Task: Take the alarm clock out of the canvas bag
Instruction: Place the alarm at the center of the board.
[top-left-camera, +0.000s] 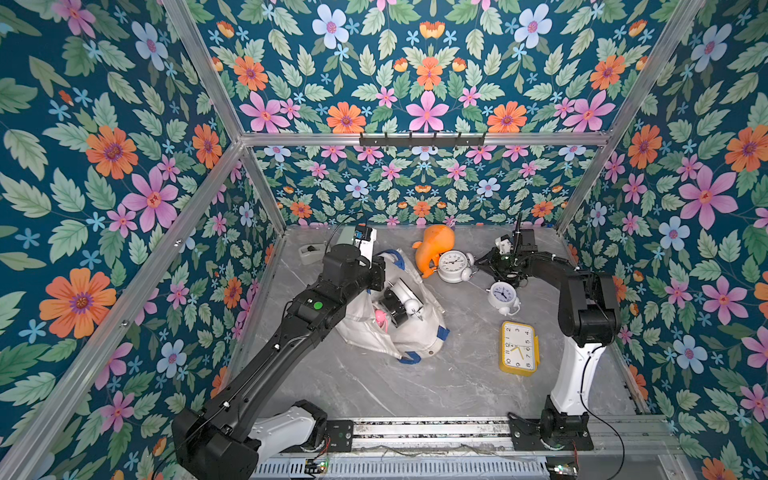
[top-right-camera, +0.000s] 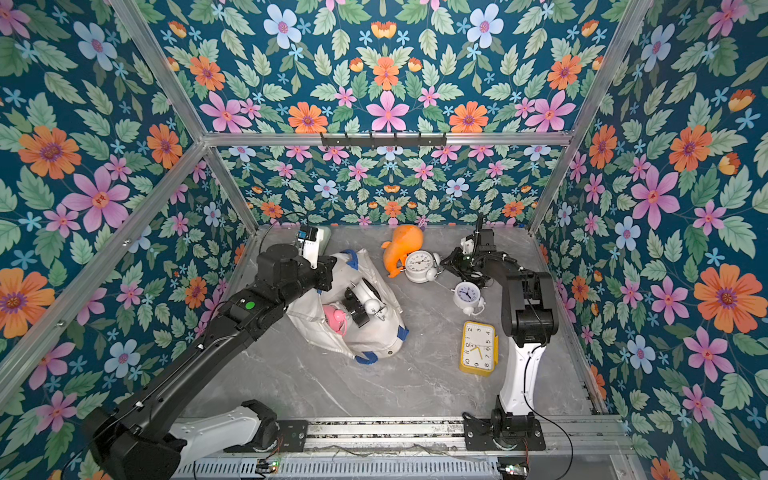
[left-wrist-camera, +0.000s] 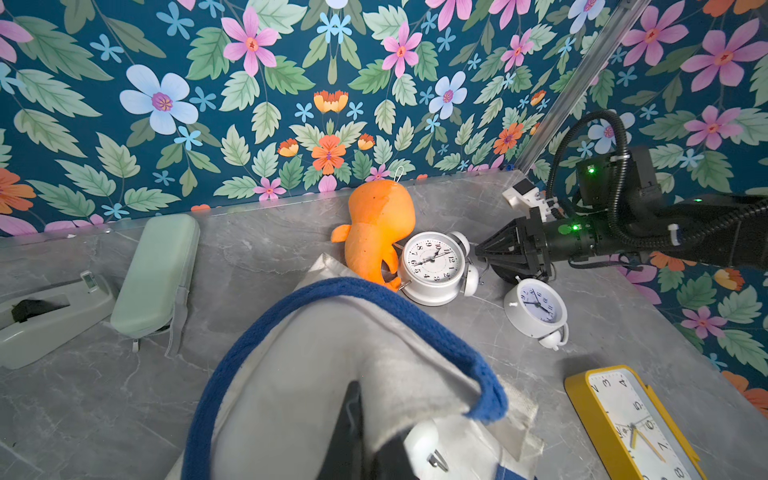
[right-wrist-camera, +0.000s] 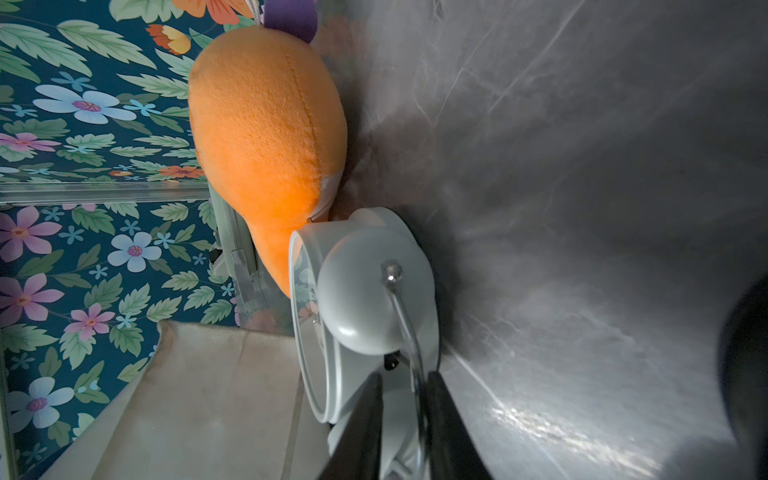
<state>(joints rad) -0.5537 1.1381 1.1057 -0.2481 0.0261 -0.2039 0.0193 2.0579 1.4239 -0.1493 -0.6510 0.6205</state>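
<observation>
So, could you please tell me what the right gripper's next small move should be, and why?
Probably open a little wider and back off. The right gripper straddles the wire handle of the white twin-bell clock, which already lies on the table outside the canvas bag, beside the orange plush. A pink clock shows inside the bag.

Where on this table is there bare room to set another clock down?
Bare marble runs along the front, between the canvas bag, the yellow clock and the front rail. Another patch separates the bag from the green case. Crowded at the back: orange plush, large white alarm clock, small white alarm clock, right tool.
</observation>
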